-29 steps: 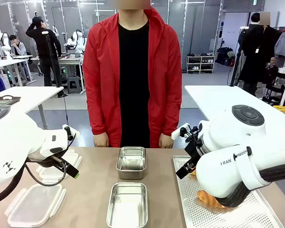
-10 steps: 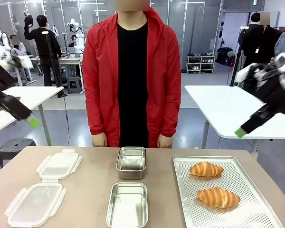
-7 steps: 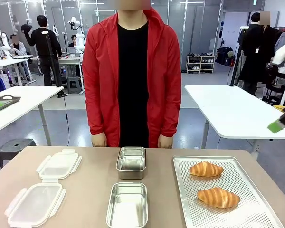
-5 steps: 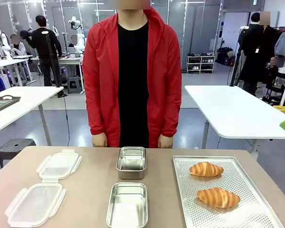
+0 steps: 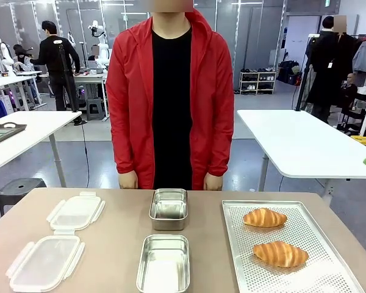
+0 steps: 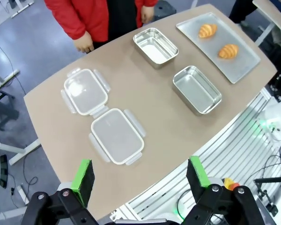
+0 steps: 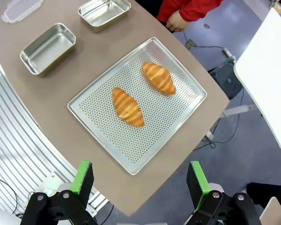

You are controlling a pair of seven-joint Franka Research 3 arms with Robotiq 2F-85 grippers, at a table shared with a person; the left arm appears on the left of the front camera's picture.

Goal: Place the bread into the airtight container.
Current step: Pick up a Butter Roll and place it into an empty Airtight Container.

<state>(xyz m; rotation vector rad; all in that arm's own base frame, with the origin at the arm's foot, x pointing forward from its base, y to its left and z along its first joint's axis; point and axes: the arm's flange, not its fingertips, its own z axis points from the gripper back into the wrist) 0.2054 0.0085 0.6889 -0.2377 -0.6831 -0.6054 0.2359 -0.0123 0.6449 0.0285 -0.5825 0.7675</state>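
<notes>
Tan table (image 5: 116, 244) is laid w/ steel containers (image 5: 163, 264), lids (image 5: 46, 262), bread (image 5: 280, 253) on tray (image 5: 250, 278) — white tables (image 5: 293, 137) are seen behind. Left gripper (image 6: 140, 174) & right gripper (image 7: 139, 176) are spread wide — nothing held.

Person (image 5: 169, 104) is wearing an open red hooded jacket (image 5: 129, 91) over a black top (image 5: 171, 140), long sleeves reaching the wrists. Black two-finger left gripper (image 6: 140, 174) is showing bright green pads (image 6: 84, 174) and round pivot pins (image 6: 214, 189) at the knuckles; black right gripper (image 7: 139, 178) is showing the same.

Bare tabletop (image 5: 116, 244) separates lids (image 5: 75, 212), steel containers (image 5: 163, 262) and tray (image 5: 329, 244). The croissants (image 5: 265, 217) lie well apart. The person (image 5: 171, 110) stands at the far edge.
</notes>
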